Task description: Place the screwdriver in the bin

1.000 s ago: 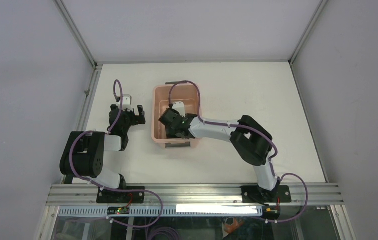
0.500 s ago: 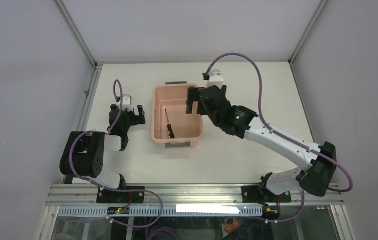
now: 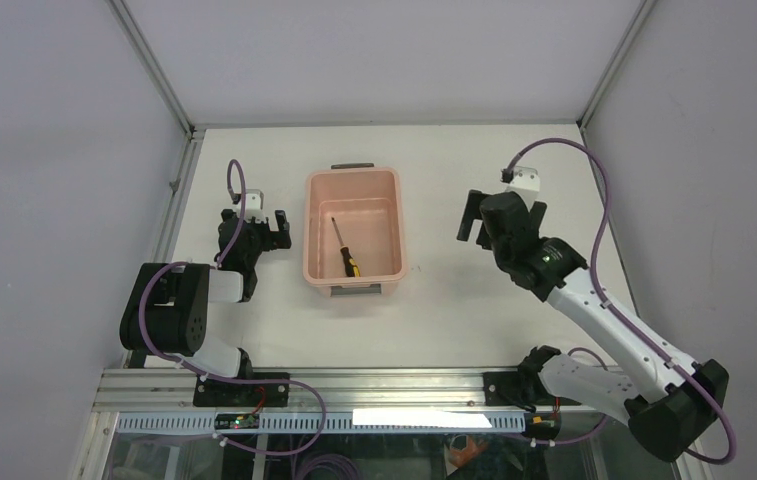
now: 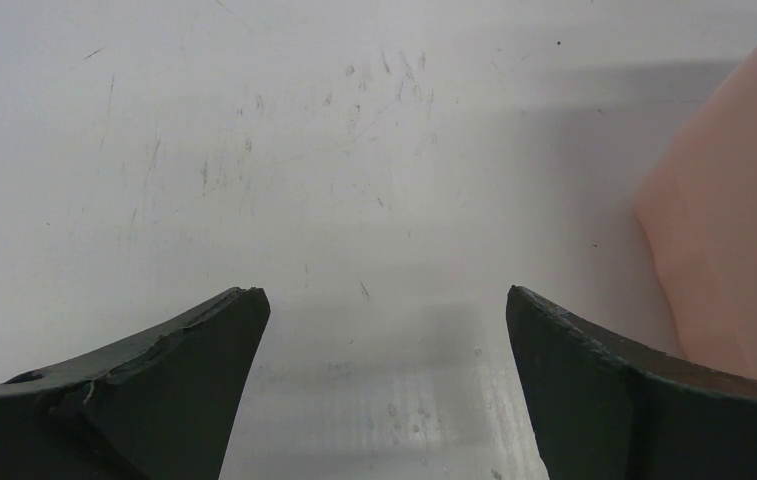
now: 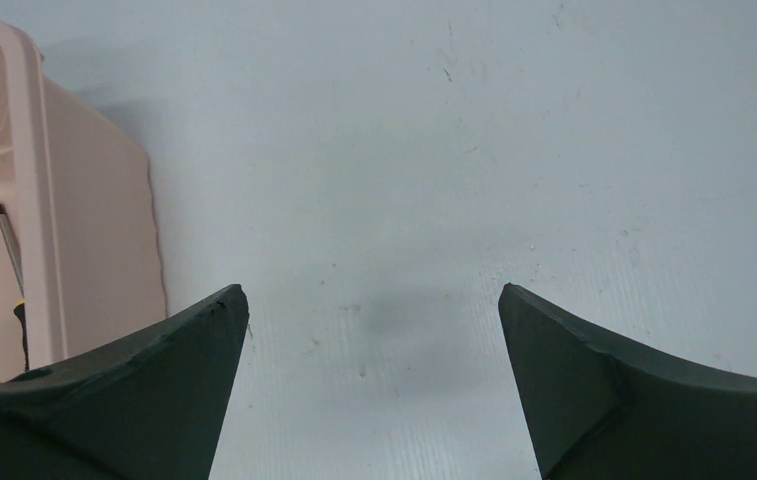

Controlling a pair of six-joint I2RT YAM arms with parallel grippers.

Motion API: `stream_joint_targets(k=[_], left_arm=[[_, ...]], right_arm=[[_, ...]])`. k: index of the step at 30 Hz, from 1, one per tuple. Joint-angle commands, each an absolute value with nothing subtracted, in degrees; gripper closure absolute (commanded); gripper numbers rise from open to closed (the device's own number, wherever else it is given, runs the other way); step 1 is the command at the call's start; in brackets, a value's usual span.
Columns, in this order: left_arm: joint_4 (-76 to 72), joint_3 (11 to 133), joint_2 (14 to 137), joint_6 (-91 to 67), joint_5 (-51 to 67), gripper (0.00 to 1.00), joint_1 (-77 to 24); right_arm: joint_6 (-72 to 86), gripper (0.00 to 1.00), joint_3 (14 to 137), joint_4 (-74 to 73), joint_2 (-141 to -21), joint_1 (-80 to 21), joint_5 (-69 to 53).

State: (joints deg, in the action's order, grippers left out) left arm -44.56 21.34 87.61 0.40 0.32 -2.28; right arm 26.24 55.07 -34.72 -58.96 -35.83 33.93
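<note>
The pale pink bin stands at the table's middle. The screwdriver, with a thin dark shaft and a black-and-yellow handle, lies on the bin's floor. It also shows at the left edge of the right wrist view, inside the bin. My right gripper is open and empty over the bare table to the right of the bin. My left gripper is open and empty left of the bin, and the bin's wall shows at that view's right edge.
A grey handle sits at the bin's far end and another at its near end. Metal frame rails run along the table's left and back edges. Purple cables loop over both arms.
My right gripper opened wider, rose out of the bin and swung away to the right. The screwdriver now lies in the bin. The left arm has not moved.
</note>
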Motion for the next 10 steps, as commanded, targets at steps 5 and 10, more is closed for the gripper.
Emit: stream_joint_targets(k=[5,10], left_arm=[[-46.1,22.0,86.4,-0.5,0.8,0.01,-2.7],[-46.1,22.0,86.4,-0.5,0.9,0.01,-2.6]], right_arm=[[27.1,0.01,50.6,-33.5,-51.5,-35.7,34.1],[26.9,0.01,50.0,-33.6,-50.1,-35.6,35.6]])
